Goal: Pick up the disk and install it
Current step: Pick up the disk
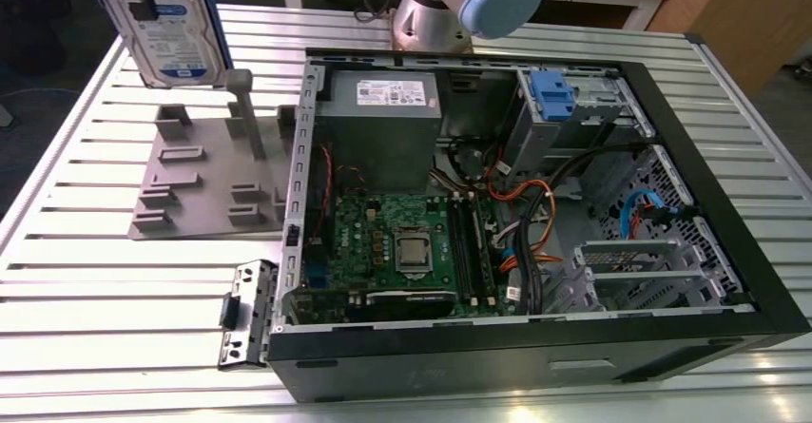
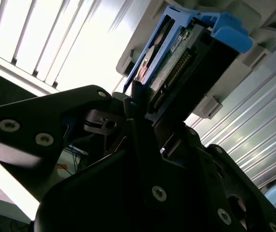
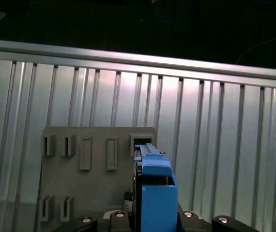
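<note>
The disk (image 1: 171, 33) hangs upright in the air at the exterior view's upper left. Its white-and-blue label faces the camera and a blue carrier frames its edges. It is above and clear of the grey slotted stand (image 1: 203, 181). In the second wrist view my gripper (image 2: 143, 108) is shut on the disk (image 2: 172, 53), with its black fingers (image 2: 133, 104) clamped on the edge near the connector side. The first wrist view looks down past the blue carrier of the disk (image 3: 155, 193) onto the stand (image 3: 89, 183) below.
An open computer case (image 1: 710, 252) lies on the slatted metal table (image 1: 102, 280), right of the stand. Inside are a grey power supply (image 1: 380, 109), a blue-fronted drive cage (image 1: 558, 95), a green motherboard (image 1: 394, 242) and cables. A loose metal bracket (image 1: 247, 314) lies by the case's left corner.
</note>
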You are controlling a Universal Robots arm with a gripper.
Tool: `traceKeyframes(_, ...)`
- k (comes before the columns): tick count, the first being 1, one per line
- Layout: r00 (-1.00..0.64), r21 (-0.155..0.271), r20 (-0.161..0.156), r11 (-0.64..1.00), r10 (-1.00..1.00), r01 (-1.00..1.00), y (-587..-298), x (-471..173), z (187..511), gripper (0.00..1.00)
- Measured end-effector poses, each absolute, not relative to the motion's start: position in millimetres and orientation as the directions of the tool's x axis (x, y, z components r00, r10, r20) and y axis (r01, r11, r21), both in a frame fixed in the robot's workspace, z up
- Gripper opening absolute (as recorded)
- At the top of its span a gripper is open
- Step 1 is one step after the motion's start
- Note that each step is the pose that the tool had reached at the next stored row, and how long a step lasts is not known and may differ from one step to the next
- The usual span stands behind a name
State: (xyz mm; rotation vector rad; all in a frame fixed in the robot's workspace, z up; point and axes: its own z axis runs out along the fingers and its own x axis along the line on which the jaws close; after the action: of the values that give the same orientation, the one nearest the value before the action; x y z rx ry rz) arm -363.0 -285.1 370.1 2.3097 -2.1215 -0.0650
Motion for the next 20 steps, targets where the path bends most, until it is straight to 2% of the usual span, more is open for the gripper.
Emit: traceKeyframes(20, 0.084, 0.032, -0.027, -0.085, -0.996, -0.996, -285.1, -363.0, 381.7, 0.36)
